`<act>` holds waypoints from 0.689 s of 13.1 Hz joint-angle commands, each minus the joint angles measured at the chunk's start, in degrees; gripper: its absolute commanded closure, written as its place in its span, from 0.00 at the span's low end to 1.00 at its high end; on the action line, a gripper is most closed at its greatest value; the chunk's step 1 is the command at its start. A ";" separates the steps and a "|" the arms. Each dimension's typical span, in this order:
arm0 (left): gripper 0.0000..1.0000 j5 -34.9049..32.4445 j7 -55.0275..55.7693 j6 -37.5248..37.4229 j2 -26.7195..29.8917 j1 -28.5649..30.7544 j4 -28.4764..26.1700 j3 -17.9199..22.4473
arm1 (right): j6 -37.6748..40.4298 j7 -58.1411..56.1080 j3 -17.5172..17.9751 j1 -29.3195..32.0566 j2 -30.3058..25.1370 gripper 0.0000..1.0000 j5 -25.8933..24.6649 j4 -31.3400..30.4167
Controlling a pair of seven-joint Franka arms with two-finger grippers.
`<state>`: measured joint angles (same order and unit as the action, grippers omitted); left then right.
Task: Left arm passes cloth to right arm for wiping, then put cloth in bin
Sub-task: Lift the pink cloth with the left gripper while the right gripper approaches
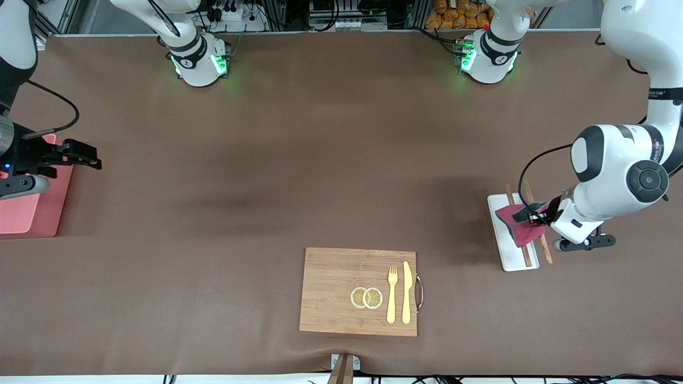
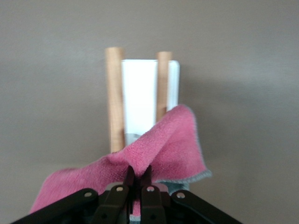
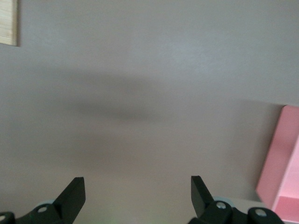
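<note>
Cloth (image 1: 518, 224) sits pinched in your left gripper (image 1: 531, 217), whose jaws are clamped together on a raised fold of it. You can see this best in the left wrist view, where the two fingers (image 2: 128, 179) meet on a ridge of the cloth (image 2: 159, 149) and the rest drapes down to either side, its grey border showing at one edge. The cloth is over the white tray (image 1: 509, 253) at the left arm's end of the table, and lies across two wooden sticks (image 1: 525, 250) that rest along the tray. Whether the cloth still touches the sticks, you cannot tell.

Your right gripper (image 1: 88, 157) waits over the table at the right arm's end, just beside the bin (image 1: 32, 213). Its jaws stand wide apart with nothing between them; the right wrist view shows both fingertips (image 3: 74, 193) over bare brown table cover, with the pink wall of the bin (image 3: 280, 158) at the edge.

Nearer the front camera, around the middle of the table, lies a wooden board (image 1: 341, 288). On it you have two lemon slices (image 1: 366, 297), touching each other, and beside them a yellow fork (image 1: 392, 293) and a yellow knife (image 1: 407, 292) lying side by side.
</note>
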<state>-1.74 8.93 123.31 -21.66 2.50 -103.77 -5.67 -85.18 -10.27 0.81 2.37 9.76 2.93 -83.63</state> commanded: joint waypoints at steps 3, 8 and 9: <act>1.00 5.68 1.60 -9.12 3.29 0.05 3.91 -3.90 | 4.58 15.24 0.24 -0.34 0.35 0.00 9.10 0.48; 1.00 12.28 13.88 -13.18 3.11 -0.04 9.45 -11.36 | 5.82 45.81 0.25 -10.09 0.43 0.00 14.71 0.31; 1.00 13.51 18.18 -13.09 2.50 -0.47 11.37 -13.12 | 5.64 50.22 0.25 -10.71 1.05 0.00 17.26 0.31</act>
<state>9.71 21.19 111.47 -18.51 2.28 -95.69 -15.94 -79.78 31.84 1.56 -7.12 9.95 16.10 -83.68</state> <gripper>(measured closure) 0.930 0.000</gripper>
